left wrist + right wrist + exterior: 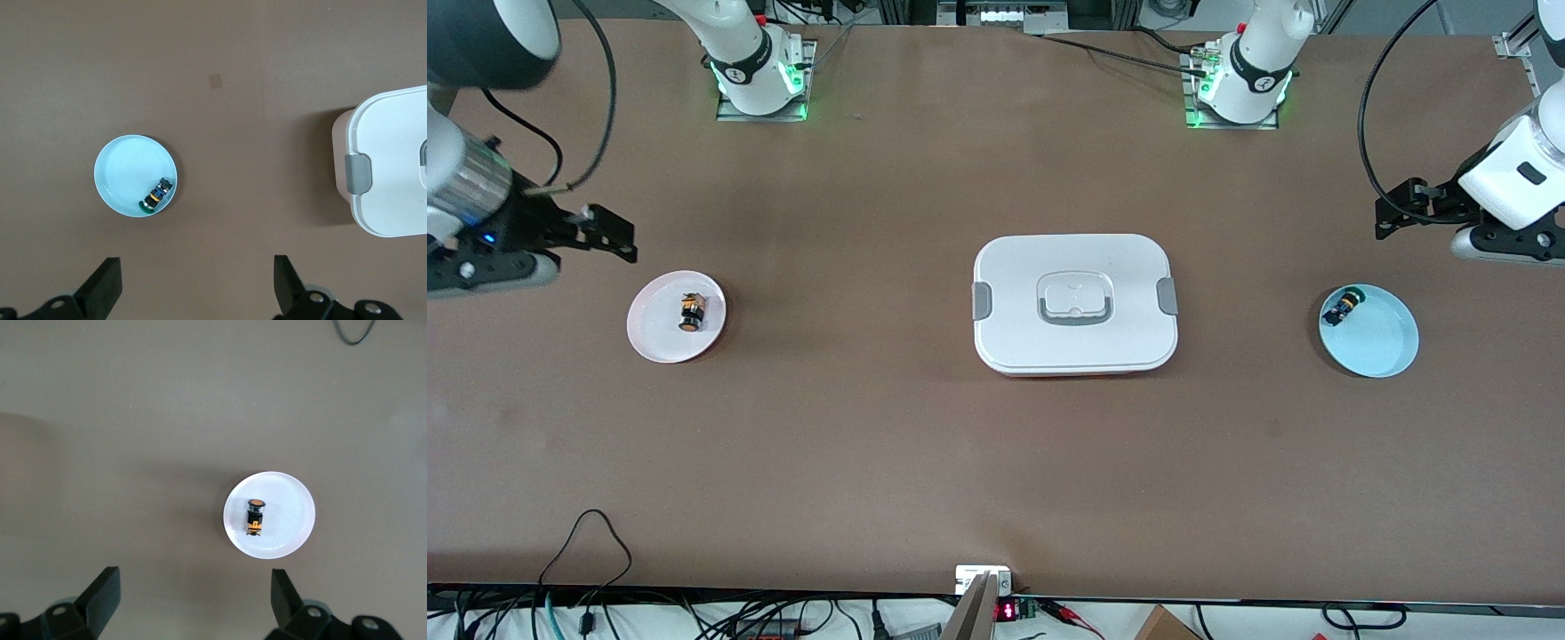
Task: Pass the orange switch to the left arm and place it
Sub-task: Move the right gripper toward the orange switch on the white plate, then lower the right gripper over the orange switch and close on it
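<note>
Lay on its side inside a small round pale pink plate [660, 342], toward the right arm's end of the table: the tiny black push-button switch with an orange cap [690, 312], the orange switch, cap end turned toward the front camera. Sat in the middle of the brown table [996, 462], between the two plates and well apart from both: the large white rounded-rectangle plastic box [1075, 304], lid on, grey clips at both ends, a recessed grey-rimmed handle in the lid, a thin orange edge showing at its base. Sat toward the left arm's end: a round light blue plate [1378, 342] with a small black switch with a green cap [1343, 308], also tipped on its side.

Hung in the air beside the pink plate, toward the table's edge, fingers spread and holding nothing: the right arm's black two-finger gripper [190, 600]. Hung likewise above the table near the blue plate, fingers apart and empty: the left arm's black two-finger gripper [197, 283].
</note>
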Robot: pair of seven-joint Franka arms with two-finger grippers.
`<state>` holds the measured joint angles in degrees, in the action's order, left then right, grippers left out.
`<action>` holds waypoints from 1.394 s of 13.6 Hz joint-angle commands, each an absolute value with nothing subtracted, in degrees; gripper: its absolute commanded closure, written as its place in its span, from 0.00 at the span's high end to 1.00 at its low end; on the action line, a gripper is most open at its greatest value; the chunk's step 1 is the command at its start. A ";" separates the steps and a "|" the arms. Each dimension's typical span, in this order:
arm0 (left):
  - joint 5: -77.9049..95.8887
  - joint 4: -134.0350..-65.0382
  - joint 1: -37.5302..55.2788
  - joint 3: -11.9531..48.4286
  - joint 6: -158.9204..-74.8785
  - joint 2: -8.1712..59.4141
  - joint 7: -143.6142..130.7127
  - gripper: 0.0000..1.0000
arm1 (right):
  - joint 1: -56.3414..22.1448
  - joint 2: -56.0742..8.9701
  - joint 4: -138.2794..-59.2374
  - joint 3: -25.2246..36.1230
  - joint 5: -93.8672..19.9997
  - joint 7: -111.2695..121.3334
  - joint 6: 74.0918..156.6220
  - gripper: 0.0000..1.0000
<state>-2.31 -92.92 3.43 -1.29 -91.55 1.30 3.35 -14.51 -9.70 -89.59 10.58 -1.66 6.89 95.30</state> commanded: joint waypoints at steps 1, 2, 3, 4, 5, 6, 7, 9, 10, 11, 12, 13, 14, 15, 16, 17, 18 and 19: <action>-1.85 -91.93 3.69 -1.32 -90.44 1.23 2.55 1.00 | -17.74 -12.39 -90.77 10.63 -2.37 11.33 94.74 1.00; -1.85 -91.93 3.69 -1.32 -90.44 1.14 2.64 1.00 | -18.45 -12.39 -93.14 10.63 -2.29 11.34 96.49 1.00; -1.85 -91.93 3.69 -1.32 -90.44 1.14 2.64 1.00 | -18.89 -12.31 -95.17 10.63 -2.20 11.86 98.59 1.00; -1.85 -91.93 3.69 -1.32 -90.44 1.14 2.64 1.00 | -18.98 -12.39 -97.01 10.63 -1.94 15.43 99.57 1.00; -1.85 -91.93 3.69 -1.32 -90.35 1.14 2.64 1.00 | -18.90 -12.48 -99.12 10.63 -1.85 22.34 99.93 1.00; -1.85 -91.93 3.69 -1.32 -90.09 1.14 2.64 1.00 | -18.81 -12.22 -101.84 10.63 -1.85 28.24 101.50 1.00; -1.85 -91.93 3.69 -1.32 -89.83 1.14 2.72 1.00 | -18.72 -11.61 -106.04 10.72 -1.93 31.35 103.51 1.00; -1.85 -91.93 3.69 -1.32 -89.74 1.14 2.64 1.00 | -18.28 -10.73 -112.73 10.98 -1.85 37.58 110.80 1.00; -1.85 -91.93 3.69 -1.32 -89.65 1.14 2.64 1.00 | -17.59 -10.98 -114.42 10.99 -1.85 41.62 113.09 1.00; -1.85 -91.93 3.69 -1.32 -89.65 1.14 2.64 1.00 | -16.27 -11.25 -116.61 10.99 -1.85 44.18 115.81 1.00; -1.85 -91.93 3.69 -1.32 -89.65 1.14 2.64 1.00 | -15.48 -11.34 -118.72 10.99 -1.85 46.99 118.71 1.00; -1.85 -91.93 3.60 -1.32 -89.65 1.14 2.72 1.00 | -14.86 -11.77 -120.39 11.07 -1.85 51.46 121.87 1.00; -1.85 -91.93 3.43 -1.32 -89.56 1.14 2.81 1.00 | -14.16 -13.78 -120.76 11.07 -1.67 58.03 124.43 1.00; -1.85 -91.93 3.43 -1.32 -89.04 1.14 2.90 1.00 | -13.98 -15.45 -120.67 11.16 -1.32 63.58 126.63 1.00; -1.85 -91.93 3.43 -1.32 -88.86 1.14 2.81 1.00 | -13.63 -16.77 -120.67 11.16 -0.62 68.42 129.52 1.00; -1.85 -91.93 3.43 -1.32 -88.86 1.06 2.81 1.00 | -12.75 -17.92 -120.67 11.16 -0.09 73.60 131.99 1.00; -1.85 -91.93 3.43 -1.32 -88.86 1.14 2.90 1.00 | -11.61 -19.15 -120.50 11.08 -0.17 80.35 134.71 1.00; -1.76 -91.93 3.43 -1.41 -88.77 1.06 2.81 1.00 | -11.17 -19.77 -120.59 11.07 -0.18 84.60 136.22 1.00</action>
